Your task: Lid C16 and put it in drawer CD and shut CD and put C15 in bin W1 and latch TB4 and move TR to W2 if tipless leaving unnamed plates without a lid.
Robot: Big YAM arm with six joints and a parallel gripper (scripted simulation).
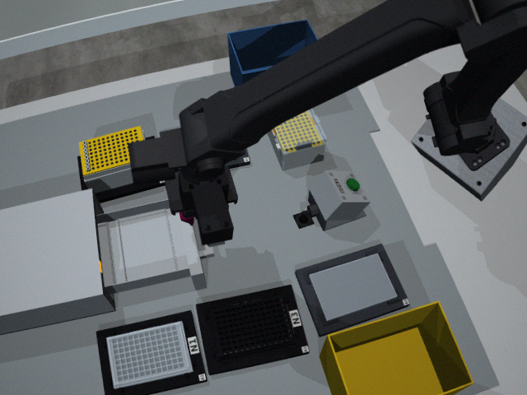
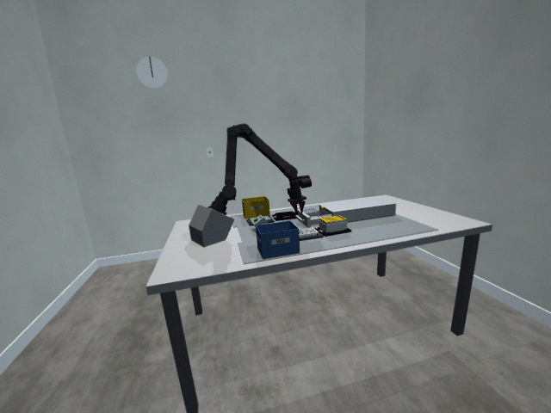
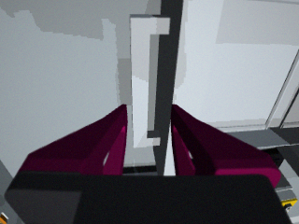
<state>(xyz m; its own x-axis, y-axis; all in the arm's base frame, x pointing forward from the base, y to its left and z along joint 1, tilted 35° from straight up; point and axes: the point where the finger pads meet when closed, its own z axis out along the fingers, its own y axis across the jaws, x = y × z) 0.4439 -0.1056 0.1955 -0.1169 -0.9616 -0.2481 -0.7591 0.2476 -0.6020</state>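
Observation:
The drawer (image 1: pixel 148 248) of the cooler CD (image 1: pixel 46 250) stands pulled out and empty. My gripper (image 1: pixel 193 223) hangs over the drawer's front. Its magenta fingers are part open and straddle the pale drawer handle (image 3: pixel 149 79) without clamping it. The clear plate (image 1: pixel 147 353) lies in nest N1. The black plate (image 1: pixel 251 327) lies in N3 with no lid. The grey lid (image 1: pixel 352 285) lies on the lid park. The tip box TB4 (image 1: pixel 297 136) stands partly under my arm. The tip rack TR (image 1: pixel 111 153) shows a column of tips on its left edge.
The yellow bin W1 (image 1: pixel 395 352) stands at the front right and the blue bin W2 (image 1: pixel 270 46) at the back; both look empty. The green DONE key (image 1: pixel 352 183) sits on its grey box. My arm's base (image 1: pixel 468 136) is at the right.

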